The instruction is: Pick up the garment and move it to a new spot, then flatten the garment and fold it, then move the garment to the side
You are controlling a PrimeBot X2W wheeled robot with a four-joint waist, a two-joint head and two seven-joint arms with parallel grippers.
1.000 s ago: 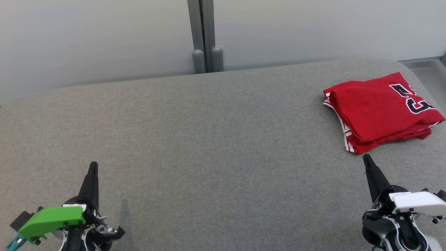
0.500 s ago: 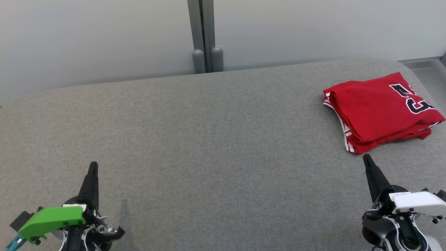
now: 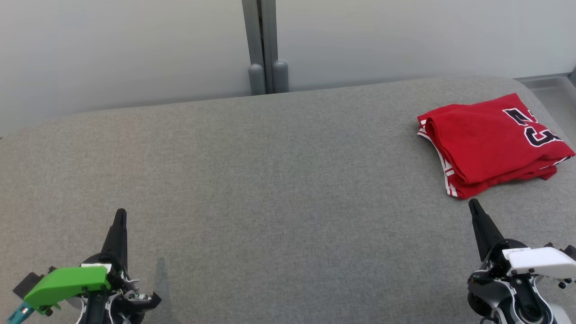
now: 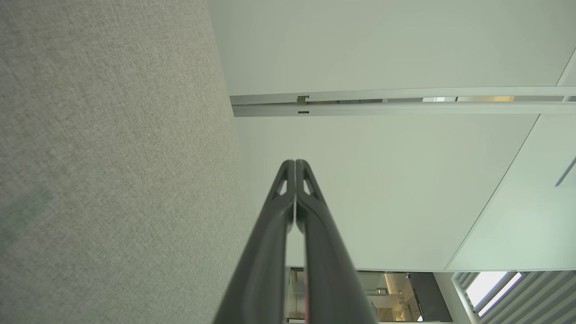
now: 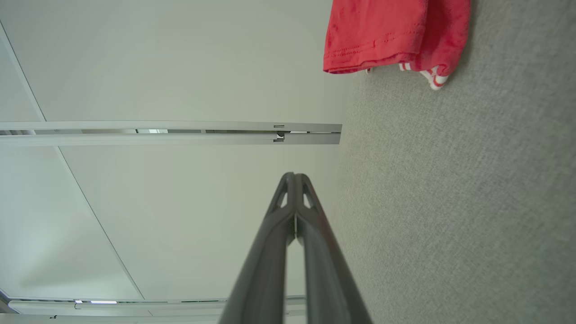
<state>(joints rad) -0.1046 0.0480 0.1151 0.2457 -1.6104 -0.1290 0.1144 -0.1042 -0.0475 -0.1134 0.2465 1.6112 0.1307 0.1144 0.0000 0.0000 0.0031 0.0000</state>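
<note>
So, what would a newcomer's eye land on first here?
The folded red jersey at the far right of the gray surface, dark numerals on top. Then the two shut grippers at the near edge: left gripper with a green cover, right gripper just short of the jersey, touching nothing.

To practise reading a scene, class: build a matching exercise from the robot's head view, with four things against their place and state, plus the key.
Things
1. red garment
2. left gripper
3. right gripper
4. grey post

Place and state
a. lower right, shut
b. at the back, upright
c. lower left, shut
d. far right, folded

Pairs: 1-d, 2-c, 3-a, 4-b
</note>
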